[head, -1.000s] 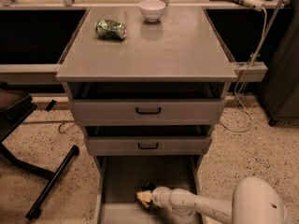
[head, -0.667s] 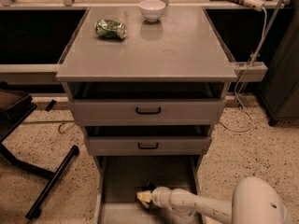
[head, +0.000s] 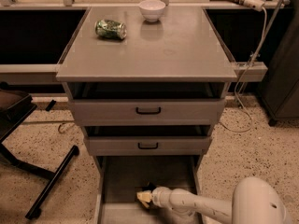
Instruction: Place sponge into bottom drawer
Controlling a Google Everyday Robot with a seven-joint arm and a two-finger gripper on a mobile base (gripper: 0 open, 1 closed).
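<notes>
Camera view: gripper (head: 147, 195) sits low inside the pulled-out bottom drawer (head: 135, 174), at the tip of the white arm (head: 196, 203) reaching in from the lower right. It is letting go of the sponge (head: 143, 198), yellow side showing. Green can (head: 110, 29) and white bowl (head: 152, 9) rest on the cabinet top (head: 154, 55).

Sponge (head: 144, 198): small, pale yellow block with a dark edge on its upper side, tilted, right at the tip of the gripper (head: 148, 193) and touching it. Bottom drawer (head: 125, 178): lowest one, grey, plain flat floor with low side walls, pulled out open; it lies under and all around the gripper, which is low inside it, near the middle.
</notes>
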